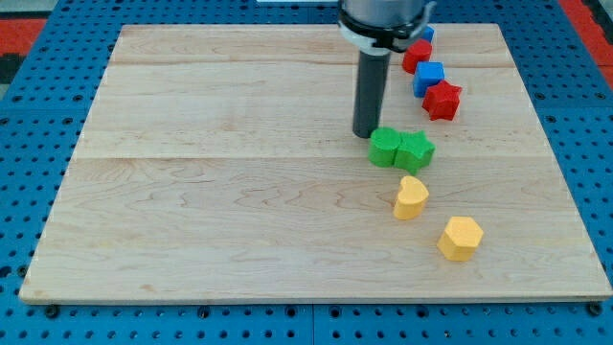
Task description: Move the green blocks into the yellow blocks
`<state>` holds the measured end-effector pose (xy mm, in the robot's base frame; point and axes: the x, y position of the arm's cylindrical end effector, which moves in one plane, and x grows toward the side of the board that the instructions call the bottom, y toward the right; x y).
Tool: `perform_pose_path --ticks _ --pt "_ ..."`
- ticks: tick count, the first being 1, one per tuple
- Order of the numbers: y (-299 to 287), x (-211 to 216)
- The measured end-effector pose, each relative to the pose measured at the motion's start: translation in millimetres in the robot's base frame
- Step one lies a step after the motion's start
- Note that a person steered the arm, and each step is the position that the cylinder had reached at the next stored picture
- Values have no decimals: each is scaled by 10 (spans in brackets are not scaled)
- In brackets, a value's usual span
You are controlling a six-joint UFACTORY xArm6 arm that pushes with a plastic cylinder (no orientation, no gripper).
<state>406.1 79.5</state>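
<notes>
Two green blocks sit side by side right of the board's middle: a round green block [385, 148] and a green star block [416, 150], touching each other. Below them lie a yellow heart-shaped block [411, 197] and, further toward the view's bottom right, a yellow hexagonal block [461, 238]. My tip [365, 133] stands just at the upper left of the round green block, touching or nearly touching it. The yellow heart is a short gap below the green star.
Toward the view's top right lie a red block [416, 56], a blue block [429, 77], a red star block [442, 100] and a small blue block [427, 34] partly hidden behind the arm. The wooden board [192, 211] rests on a blue pegboard.
</notes>
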Motion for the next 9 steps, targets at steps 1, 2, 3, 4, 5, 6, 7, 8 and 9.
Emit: perform_pose_path --ticks 1,2,3,4,5,6,7,8,9 --pt "33 -23" --pt "403 302" --pt "452 642" --pt "318 405" --pt "476 201" --pt "848 396" --pt "847 977" --pt "840 785" --pt "501 365"
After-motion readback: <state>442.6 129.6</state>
